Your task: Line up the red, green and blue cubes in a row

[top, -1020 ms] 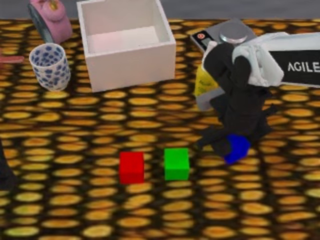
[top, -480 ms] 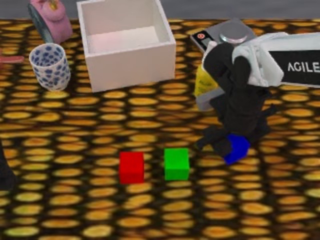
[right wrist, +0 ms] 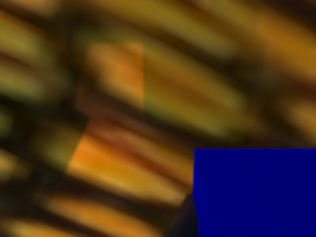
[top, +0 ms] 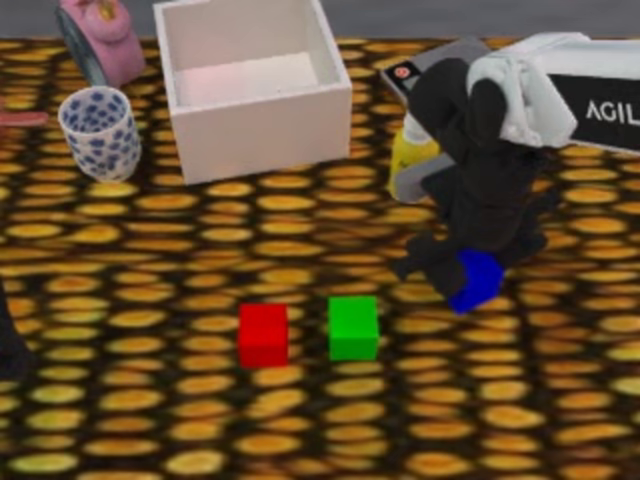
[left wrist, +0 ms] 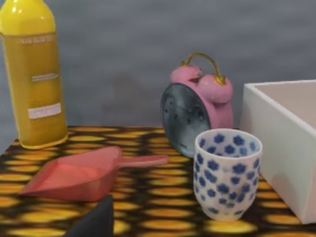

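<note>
Gripping the blue cube (top: pixel 476 279), the right gripper (top: pixel 462 282) hangs to the right of the green cube (top: pixel 353 327) and somewhat farther back; the cube looks clamped between its fingers, though contact is partly hidden. The red cube (top: pixel 263 334) sits just left of the green cube on the mottled gold table (top: pixel 150 250). All three are plain matte blocks with flat faces and sharp edges, probably light and rigid, best pinched across opposite faces. The left arm is parked well left of the green cube.
</note>
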You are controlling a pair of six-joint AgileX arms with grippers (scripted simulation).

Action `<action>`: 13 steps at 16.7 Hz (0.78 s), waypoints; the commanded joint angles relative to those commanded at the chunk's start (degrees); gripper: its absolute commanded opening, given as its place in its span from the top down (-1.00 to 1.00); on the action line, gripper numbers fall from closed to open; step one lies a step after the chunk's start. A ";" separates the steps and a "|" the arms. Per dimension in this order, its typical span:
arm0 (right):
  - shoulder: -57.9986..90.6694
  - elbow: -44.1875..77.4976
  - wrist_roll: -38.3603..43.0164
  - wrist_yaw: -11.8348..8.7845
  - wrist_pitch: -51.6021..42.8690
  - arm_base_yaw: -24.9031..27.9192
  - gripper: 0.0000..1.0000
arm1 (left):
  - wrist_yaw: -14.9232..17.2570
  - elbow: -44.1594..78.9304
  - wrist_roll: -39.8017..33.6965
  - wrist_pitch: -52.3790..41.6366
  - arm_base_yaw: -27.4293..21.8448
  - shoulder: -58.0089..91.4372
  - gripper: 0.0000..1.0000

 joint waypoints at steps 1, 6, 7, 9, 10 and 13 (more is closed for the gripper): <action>-0.72 1.33 -0.05 -0.01 -2.30 0.10 1.00 | 0.00 0.00 0.00 0.00 0.00 0.00 -1.00; -3.01 4.79 -0.26 -0.03 -7.60 0.39 1.00 | 0.00 0.00 0.00 0.00 0.00 0.00 -1.00; -3.01 4.79 -0.26 -0.03 -7.60 0.39 1.00 | 0.00 0.00 0.00 0.00 0.00 0.00 -1.00; -2.81 4.65 -0.02 -0.05 -7.47 0.16 1.00 | 0.00 0.00 0.00 0.00 0.00 0.00 -1.00; -2.90 4.62 0.71 -0.04 -7.57 0.36 1.00 | 0.00 0.00 0.00 0.00 0.00 0.00 -1.00; -3.72 4.10 6.51 0.01 -8.15 1.60 1.00 | 0.00 0.00 0.00 0.00 0.00 0.00 -1.00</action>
